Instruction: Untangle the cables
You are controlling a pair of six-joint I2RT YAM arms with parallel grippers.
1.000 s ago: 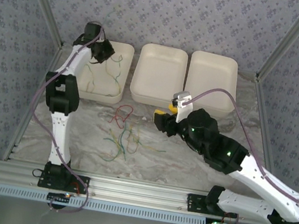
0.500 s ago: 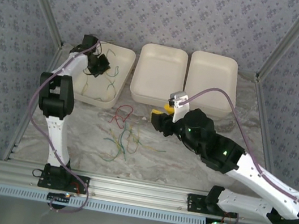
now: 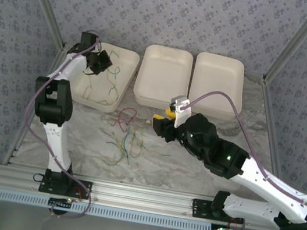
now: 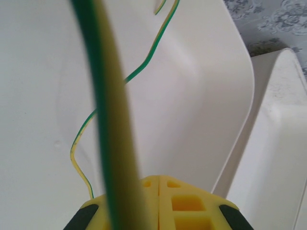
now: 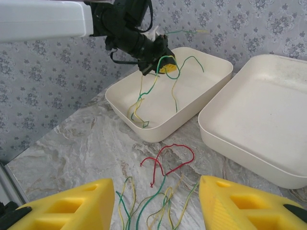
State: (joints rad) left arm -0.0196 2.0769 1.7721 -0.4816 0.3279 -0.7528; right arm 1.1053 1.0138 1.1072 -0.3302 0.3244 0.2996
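Nearest the bases, the loose cables (image 3: 124, 144) lay knotted on the table (image 3: 179, 169), with the red cable (image 5: 168, 160) just beyond them. The right gripper (image 5: 156, 205) had advanced left toward that knot, its jaws apart and empty. Farther back, the left arm had swung outward. The left gripper (image 5: 162, 63) was clamped on a green-yellow cable (image 4: 105, 96) above the left tray (image 5: 160, 130), the strand trailing inside. We judged that cable separated and the knot pending. Open table lay left of the knot, and tray walls bounded the far side.
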